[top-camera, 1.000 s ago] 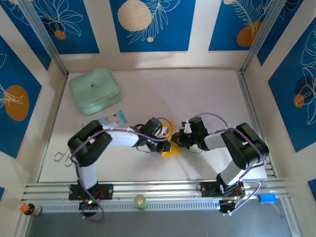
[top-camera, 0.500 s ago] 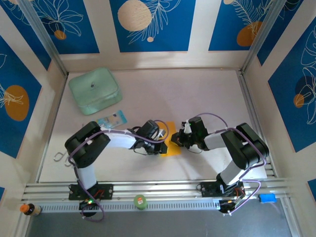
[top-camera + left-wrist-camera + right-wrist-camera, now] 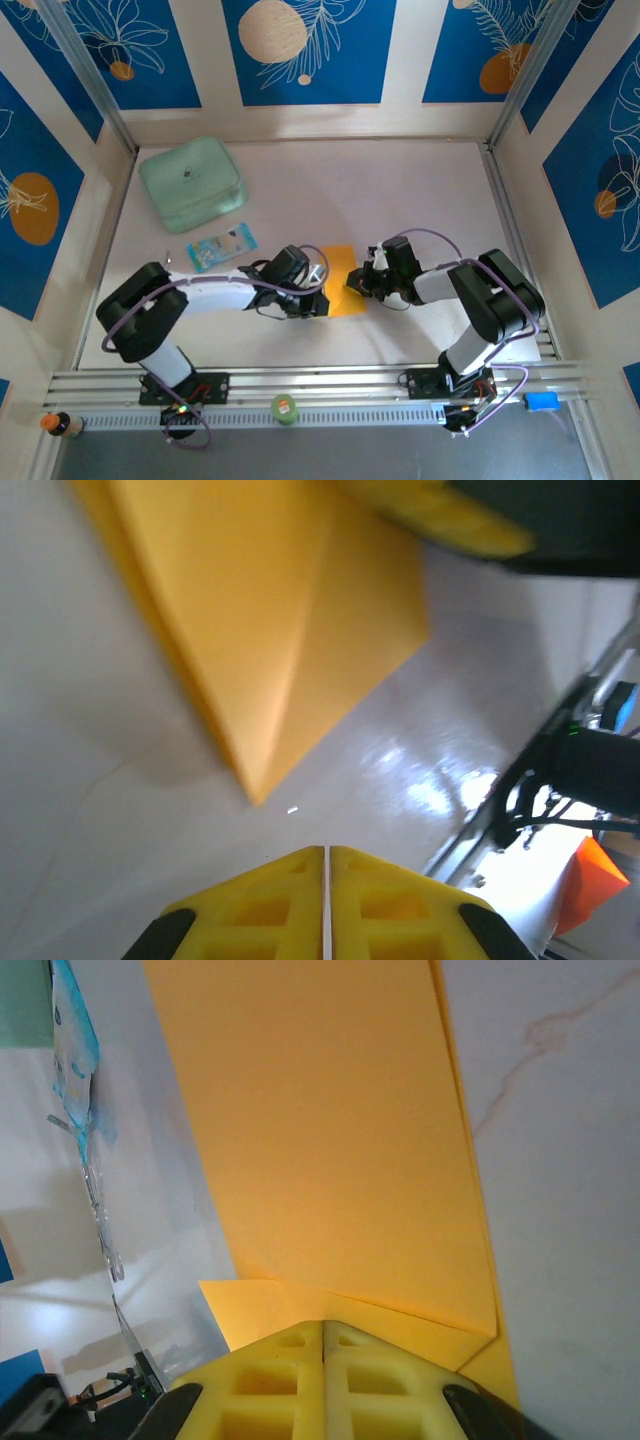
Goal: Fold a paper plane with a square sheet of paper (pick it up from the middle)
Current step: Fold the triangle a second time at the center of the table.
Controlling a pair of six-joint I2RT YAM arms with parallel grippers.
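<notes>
Top external: square sheet of paper point(image 3: 338, 268) lies flat on table point(image 3: 420, 190), centre-front, between the two arms. It is partly folded, w/ straight long edges running near-to-far. L gripper point(image 3: 314, 299) sits at the sheet's near-left corner, R gripper point(image 3: 355, 284) on its right edge.

Left wrist: L gripper point(image 3: 326, 865) has fingers together, nothing between them. It is just short of the sheet's pointed corner point(image 3: 270, 610), w/ bare table showing in the gap. Layers are doubled along the sheet's left edge.

Right wrist: R gripper point(image 3: 323, 1335) has fingers together, tips on the sheet point(image 3: 320, 1130) where a folded flap's edge crosses. Can't tell if a layer is nipped.

Room: blue-white packet point(image 3: 222, 246) is near, left of the sheet. Mint-green box point(image 3: 192, 185) is far-left, well apart. Far and right parts of table are open up to the walls
</notes>
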